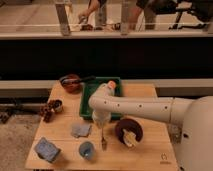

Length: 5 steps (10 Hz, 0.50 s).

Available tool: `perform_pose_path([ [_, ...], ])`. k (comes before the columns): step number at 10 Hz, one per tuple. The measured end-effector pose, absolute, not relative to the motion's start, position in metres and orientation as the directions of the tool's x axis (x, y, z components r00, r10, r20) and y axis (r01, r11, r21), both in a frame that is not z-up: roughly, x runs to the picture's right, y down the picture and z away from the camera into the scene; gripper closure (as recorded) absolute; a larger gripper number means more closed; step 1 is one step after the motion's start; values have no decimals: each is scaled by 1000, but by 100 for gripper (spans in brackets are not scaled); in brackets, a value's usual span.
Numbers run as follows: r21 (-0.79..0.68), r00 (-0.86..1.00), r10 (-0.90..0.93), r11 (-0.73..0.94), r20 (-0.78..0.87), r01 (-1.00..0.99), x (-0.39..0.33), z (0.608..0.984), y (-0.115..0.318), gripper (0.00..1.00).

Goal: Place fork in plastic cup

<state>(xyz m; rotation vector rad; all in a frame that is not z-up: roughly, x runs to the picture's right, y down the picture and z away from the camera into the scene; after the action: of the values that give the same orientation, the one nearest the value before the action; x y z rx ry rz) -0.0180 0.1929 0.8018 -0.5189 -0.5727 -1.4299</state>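
Note:
My gripper (102, 123) hangs over the front middle of the wooden table (150, 150), at the end of the white arm. It is nearly shut but does not hold the fork (104, 139), a thin grey utensil that lies flat on the table top below it. The plastic cup (86, 149), small, round and light blue, stands upright at the front. It is just left of the fork's front end and apart from it. The cup's inside looks empty.
A grey-blue cloth (81, 130) lies left of the gripper. A blue boxy block (47, 149) sits at the front left. A dark red bowl (128, 131) is to the right. A green tray (90, 97), a brown bowl with a black utensil (70, 82) and brown items (50, 107) are behind.

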Motion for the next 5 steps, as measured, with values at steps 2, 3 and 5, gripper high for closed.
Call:
perform_pose_path([
  [2,41,28,-760,72,650,997,-15,808,199,56],
  [3,62,9,-761,64,649,996,-12,816,207,46],
  [5,108,-40,-771,37,636,993,-10,823,217,25],
])
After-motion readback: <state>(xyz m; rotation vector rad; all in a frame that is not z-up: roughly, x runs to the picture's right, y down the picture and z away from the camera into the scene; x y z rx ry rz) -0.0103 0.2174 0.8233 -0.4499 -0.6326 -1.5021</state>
